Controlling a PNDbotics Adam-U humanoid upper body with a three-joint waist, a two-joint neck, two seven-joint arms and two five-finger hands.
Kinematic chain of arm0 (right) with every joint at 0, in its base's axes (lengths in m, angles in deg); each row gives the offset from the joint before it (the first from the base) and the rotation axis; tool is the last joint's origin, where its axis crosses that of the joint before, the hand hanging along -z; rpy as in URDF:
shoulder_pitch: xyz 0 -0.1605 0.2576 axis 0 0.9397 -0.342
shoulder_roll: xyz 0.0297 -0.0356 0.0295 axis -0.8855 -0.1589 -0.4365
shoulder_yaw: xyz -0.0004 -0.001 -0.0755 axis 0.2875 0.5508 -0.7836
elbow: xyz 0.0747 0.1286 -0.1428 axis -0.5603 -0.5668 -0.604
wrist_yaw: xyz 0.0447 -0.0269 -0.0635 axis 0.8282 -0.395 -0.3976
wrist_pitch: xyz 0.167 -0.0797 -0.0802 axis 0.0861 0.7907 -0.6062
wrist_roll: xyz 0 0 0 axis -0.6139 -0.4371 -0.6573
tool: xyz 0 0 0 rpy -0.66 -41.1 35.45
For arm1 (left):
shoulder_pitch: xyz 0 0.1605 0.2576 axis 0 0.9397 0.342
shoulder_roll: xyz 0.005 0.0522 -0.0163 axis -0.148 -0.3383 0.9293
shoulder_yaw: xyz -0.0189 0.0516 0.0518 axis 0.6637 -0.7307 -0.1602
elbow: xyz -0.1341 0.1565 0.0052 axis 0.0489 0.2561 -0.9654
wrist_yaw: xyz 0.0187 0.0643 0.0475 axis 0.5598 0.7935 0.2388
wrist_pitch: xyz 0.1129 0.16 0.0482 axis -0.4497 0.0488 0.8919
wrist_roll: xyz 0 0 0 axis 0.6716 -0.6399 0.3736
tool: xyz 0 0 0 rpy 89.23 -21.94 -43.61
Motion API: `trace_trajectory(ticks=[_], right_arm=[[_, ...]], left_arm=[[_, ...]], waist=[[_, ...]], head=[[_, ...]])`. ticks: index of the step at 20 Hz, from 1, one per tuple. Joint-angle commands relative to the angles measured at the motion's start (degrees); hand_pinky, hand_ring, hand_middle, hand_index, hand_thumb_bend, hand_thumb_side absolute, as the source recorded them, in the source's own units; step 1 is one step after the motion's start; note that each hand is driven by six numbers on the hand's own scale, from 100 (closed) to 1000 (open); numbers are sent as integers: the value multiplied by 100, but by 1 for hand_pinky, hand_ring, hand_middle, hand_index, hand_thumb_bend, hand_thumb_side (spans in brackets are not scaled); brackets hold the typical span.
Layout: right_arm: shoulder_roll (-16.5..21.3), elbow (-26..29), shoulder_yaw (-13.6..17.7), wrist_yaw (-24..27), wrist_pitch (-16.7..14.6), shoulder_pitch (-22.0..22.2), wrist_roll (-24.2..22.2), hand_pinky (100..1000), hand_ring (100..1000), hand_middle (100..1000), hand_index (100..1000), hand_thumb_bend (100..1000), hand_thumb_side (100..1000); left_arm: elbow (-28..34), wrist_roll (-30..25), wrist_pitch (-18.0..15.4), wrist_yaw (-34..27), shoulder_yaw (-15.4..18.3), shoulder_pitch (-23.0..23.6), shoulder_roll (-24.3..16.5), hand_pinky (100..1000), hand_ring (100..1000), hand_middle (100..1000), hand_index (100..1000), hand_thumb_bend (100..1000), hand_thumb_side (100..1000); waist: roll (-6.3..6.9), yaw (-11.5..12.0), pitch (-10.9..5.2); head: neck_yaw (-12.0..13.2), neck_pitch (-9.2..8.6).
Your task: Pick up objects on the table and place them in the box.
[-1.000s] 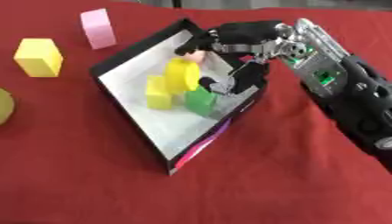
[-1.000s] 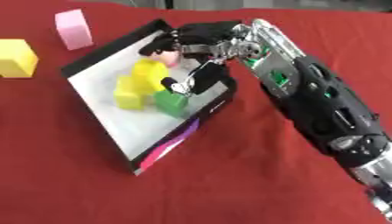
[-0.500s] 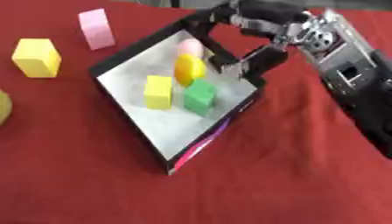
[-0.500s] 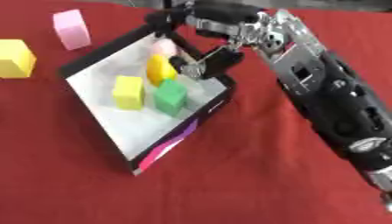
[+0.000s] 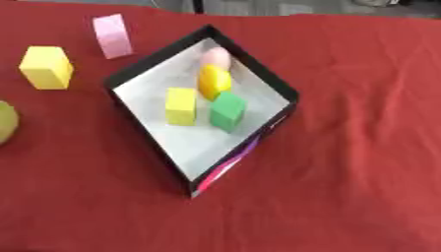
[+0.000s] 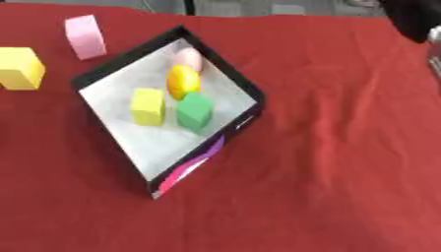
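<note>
- The black box [image 5: 289, 93] with a pale floor sits turned like a diamond near the middle of the red-covered worktop [image 5: 362, 162], one corner pointing to the far edge and one to the near edge.
- Inside the box lie four things: a yellow block [image 5: 181, 106] toward its left, a green block [image 5: 227, 111] just beside it on the right, a yellow rounded piece [image 5: 213, 81] behind them, and a pink rounded piece [image 5: 216, 58] in the far corner, touching or nearly touching the yellow one.
- A pink block [image 5: 113, 36] stands on the worktop outside the box, near the far left corner.
- A yellow cube [image 5: 46, 67] rests nearer the left edge, apart from the box.
- A yellow-green round thing [image 5: 5, 122] shows only partly at the left edge.
- A dark part of the robot's right arm [image 6: 418, 17] shows in the far right corner of the right eye view; its fingers are out of sight, so I cannot tell their state.
- The left hand shows in neither view.
</note>
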Motion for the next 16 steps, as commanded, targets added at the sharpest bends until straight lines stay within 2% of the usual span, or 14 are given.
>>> trace_trajectory(ticks=[1, 5, 8, 11, 13, 14, 16], right_arm=[[-61, 126, 602, 200, -477, 448, 214, 958, 766, 737, 933, 100, 526], [-280, 126, 785, -65, -752, 819, 336, 958, 754, 723, 928, 100, 526], [-692, 126, 962, -506, -769, 1265, 330, 955, 737, 699, 911, 100, 523], [-882, 126, 1006, -703, -832, 1414, 334, 955, 739, 704, 913, 100, 527], [-943, 126, 1054, -749, -844, 1483, 360, 948, 732, 700, 917, 100, 528], [-970, 126, 1073, -779, -828, 1525, 373, 942, 720, 691, 927, 100, 532], [-1024, 126, 1097, -868, -759, 1616, 388, 941, 712, 684, 924, 100, 531]], left_arm=[[68, -47, -38, 71, 7, -119, -345, 709, 875, 767, 728, 100, 693], [43, -107, -54, 100, -25, -171, -448, 711, 876, 775, 738, 100, 687], [-30, -239, -51, 219, -122, -279, -742, 714, 881, 785, 750, 119, 702], [-169, -458, -54, 404, -260, -402, -1101, 720, 886, 793, 764, 134, 689], [-304, -661, -48, 556, -392, -518, -1470, 727, 887, 800, 774, 144, 641], [-403, -840, -31, 638, -502, -595, -1713, 735, 893, 812, 785, 159, 549], [-718, -1437, 33, 689, -762, -802, -2217, 756, 910, 824, 804, 182, 472]], waist=[[15, -22, -50], [25, -36, -23], [58, -66, 6], [93, -55, 12], [110, -58, 0], [120, -62, -10], [138, -64, -35]], head=[[132, -119], [168, -147], [264, -160], [340, -146], [357, -114], [374, -89], [407, -42]])
